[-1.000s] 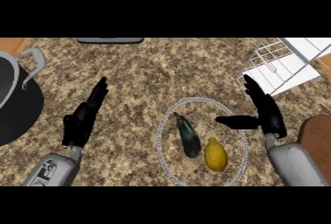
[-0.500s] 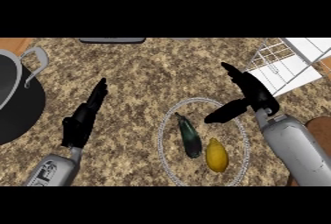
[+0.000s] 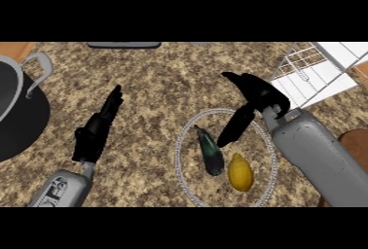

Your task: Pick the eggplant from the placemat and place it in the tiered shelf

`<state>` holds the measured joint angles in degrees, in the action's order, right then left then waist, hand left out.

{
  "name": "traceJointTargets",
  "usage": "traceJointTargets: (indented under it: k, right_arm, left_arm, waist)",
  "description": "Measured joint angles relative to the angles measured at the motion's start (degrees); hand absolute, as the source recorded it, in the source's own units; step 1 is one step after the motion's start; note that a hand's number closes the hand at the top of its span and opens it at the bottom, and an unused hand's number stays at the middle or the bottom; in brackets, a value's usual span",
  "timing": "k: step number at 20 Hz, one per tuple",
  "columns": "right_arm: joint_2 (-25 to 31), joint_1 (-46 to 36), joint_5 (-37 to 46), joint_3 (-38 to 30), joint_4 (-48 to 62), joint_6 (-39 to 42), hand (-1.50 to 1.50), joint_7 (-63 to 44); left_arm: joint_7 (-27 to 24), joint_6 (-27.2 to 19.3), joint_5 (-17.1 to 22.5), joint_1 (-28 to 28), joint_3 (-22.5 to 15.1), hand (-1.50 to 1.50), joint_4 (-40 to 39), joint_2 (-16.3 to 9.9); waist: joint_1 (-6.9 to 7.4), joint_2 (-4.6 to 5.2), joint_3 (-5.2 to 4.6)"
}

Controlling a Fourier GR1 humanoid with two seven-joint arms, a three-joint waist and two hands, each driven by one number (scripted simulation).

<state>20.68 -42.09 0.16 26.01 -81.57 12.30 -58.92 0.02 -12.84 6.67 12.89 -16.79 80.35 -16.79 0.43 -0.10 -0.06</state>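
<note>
A dark green-black eggplant [image 3: 211, 152] lies on a round placemat [image 3: 188, 182] with a pale beaded rim, right of the counter's middle. A yellow lemon [image 3: 241, 172] lies just to its right on the same mat. My right hand [image 3: 253, 99] hovers over the mat's far edge, open, its thumb pointing down toward the eggplant's upper end without touching it. The white wire tiered shelf [image 3: 316, 68] stands at the top right. My left hand [image 3: 99, 127] rests open on the left, fingers pointing up.
A large black pot [image 3: 14, 114] with a grey handle [image 3: 39, 68] fills the left edge. A dark flat object [image 3: 123, 44] lies at the counter's far edge. A brown round board [image 3: 356, 146] shows at the right edge.
My right hand and forearm have moved left and forward, from beside the mat's right edge to above its far side near the eggplant. The left hand stayed still.
</note>
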Motion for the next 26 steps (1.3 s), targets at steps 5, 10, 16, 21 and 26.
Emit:
traceJointTargets:
  k: [5,10,16,21,26]
  right_arm:
    - [-2.6,-1.3,0.7,0.6,-1.9,0.1,-1.5,-2.9]
    - [-3.8,0.3,3.4,1.0,-2.8,0.1,-1.5,-2.6]
    - [-7.0,-0.7,7.1,1.8,-0.6,-0.4,-1.5,-3.3]
    - [-8.9,0.2,9.2,1.7,-0.4,-0.7,-1.5,-3.6]
    - [-10.3,2.2,11.2,1.9,-1.0,-0.7,-1.5,-3.8]
  left_arm:
    - [-0.6,1.1,-0.4,-0.5,1.4,0.0,-0.3,0.4]
    - [0.5,2.2,-1.0,-1.9,2.3,0.0,1.8,0.2]
    - [0.4,3.4,-1.8,-1.1,3.5,0.0,0.6,1.0]
    - [0.9,3.1,-3.0,-1.2,3.7,0.0,1.3,2.5]
    - [0.8,3.5,-4.0,-1.5,4.3,0.0,1.1,3.0]
  waist:
    - [-0.24,-0.02,0.01]
    - [-0.27,-0.03,0.04]
    - [-0.29,0.04,0.04]
    - [-0.32,0.02,0.04]
    - [-0.42,-0.01,0.04]
